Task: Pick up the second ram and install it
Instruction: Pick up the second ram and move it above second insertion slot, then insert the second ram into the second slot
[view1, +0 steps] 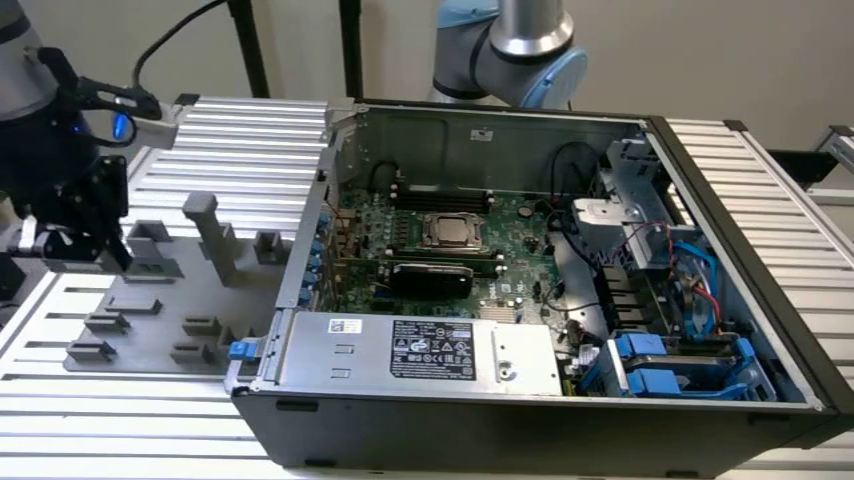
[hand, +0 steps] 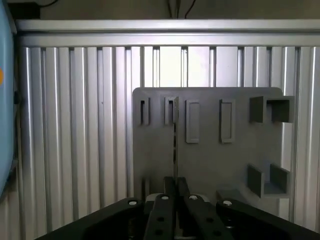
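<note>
The black gripper (hand: 175, 194) is closed on the second ram (hand: 175, 145), a thin circuit-board stick seen edge-on. It sits over a grey slotted fixture plate (hand: 210, 165) on the ribbed aluminium bench (hand: 75, 125), to the exterior view's left of the open black computer case (view1: 534, 440).

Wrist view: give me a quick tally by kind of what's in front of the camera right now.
tool: 1, shut
second ram: 1, edge-on in the tool
grey holder plate: 1
slatted metal table: 1
Total: 4
</note>
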